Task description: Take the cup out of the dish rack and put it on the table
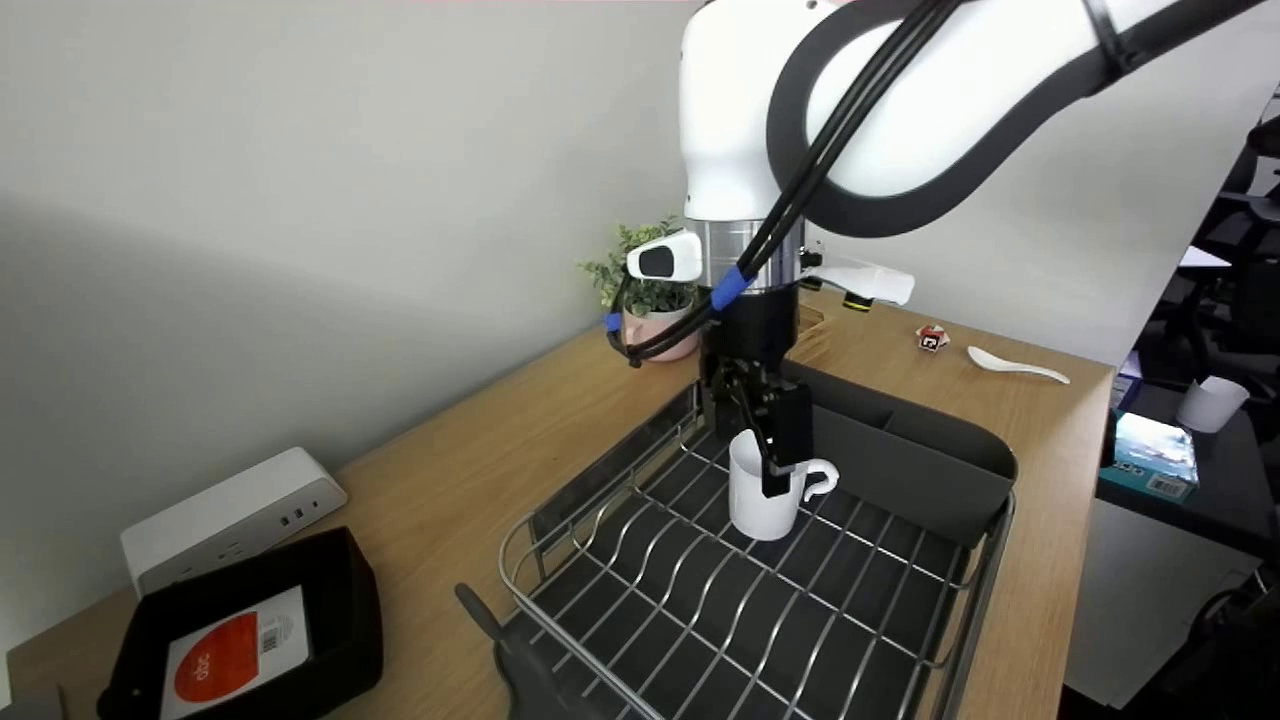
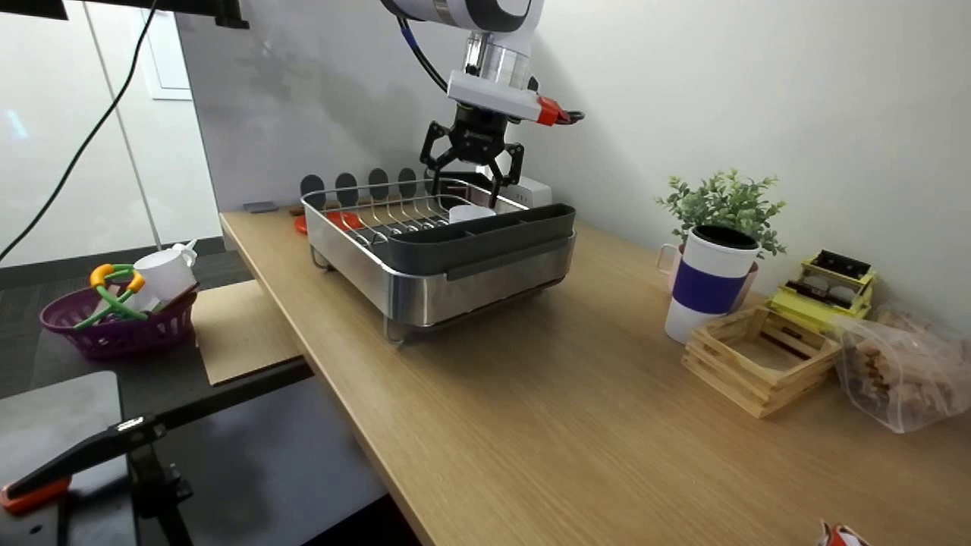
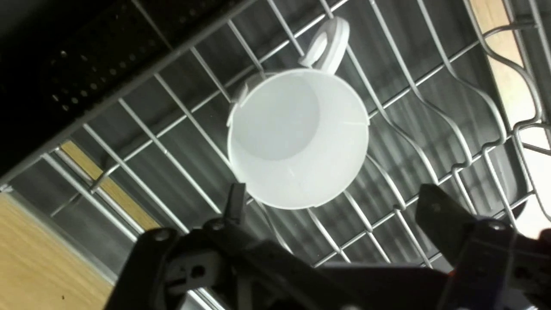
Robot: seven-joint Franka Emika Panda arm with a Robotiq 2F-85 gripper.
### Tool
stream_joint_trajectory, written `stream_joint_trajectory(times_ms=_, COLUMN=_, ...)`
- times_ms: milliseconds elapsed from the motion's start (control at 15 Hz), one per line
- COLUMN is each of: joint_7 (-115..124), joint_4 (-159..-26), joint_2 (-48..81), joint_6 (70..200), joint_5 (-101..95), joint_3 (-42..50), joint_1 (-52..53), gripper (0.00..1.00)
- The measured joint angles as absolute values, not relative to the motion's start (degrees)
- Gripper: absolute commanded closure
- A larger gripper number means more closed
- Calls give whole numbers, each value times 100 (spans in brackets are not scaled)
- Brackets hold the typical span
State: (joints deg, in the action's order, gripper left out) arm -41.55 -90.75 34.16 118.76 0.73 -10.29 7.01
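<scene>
Gripper [image 2: 465,199]: fingers [image 3: 236,202] spread wide, nothing gripped; just beside cup [image 3: 297,137], contact cannot be told. Cup: plain white, smooth; round mouth up, inner sides bright, bottom greyer; curved handle [image 3: 339,47] at side. Stands on wires inside rack [image 2: 493,294], near grey caddy [image 1: 920,480]. Rack: silver wire, dark base. Table [image 2: 576,425]: light-brown wood, under rack. Beyond, in both exterior views: leafy plant [image 2: 724,201] by wall [image 1: 300,200].

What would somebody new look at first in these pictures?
Probably the big white robot arm, whose open black gripper points down near the white mug in the dish rack. Next, maybe the leafy green plant on the wooden table, or the tall blue-banded tumbler in front of it in an exterior view.
</scene>
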Motion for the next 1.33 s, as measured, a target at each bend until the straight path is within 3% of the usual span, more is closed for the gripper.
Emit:
stream_joint_trajectory(times_ms=600, joint_7=-4012, joint_4=-10112, joint_2=2746, joint_6=12620, joint_5=-138, joint_3=-1131, joint_1=751, gripper=0)
stream_joint_trajectory(times_ms=1200, joint_7=-4518, joint_4=-10471, joint_2=2856, joint_6=13088, joint_5=-109, joint_3=-1133, joint_1=489, gripper=0)
stream_joint_trajectory(times_ms=1267, joint_7=-4626, joint_4=-10456, joint_2=2903, joint_6=13091, joint_5=-89, joint_3=-1135, joint_1=454, gripper=25)
stream_joint_trajectory(times_ms=1333, joint_7=-4733, joint_4=-10440, joint_2=2951, joint_6=13091, joint_5=-70, joint_3=-1137, joint_1=421, gripper=28)
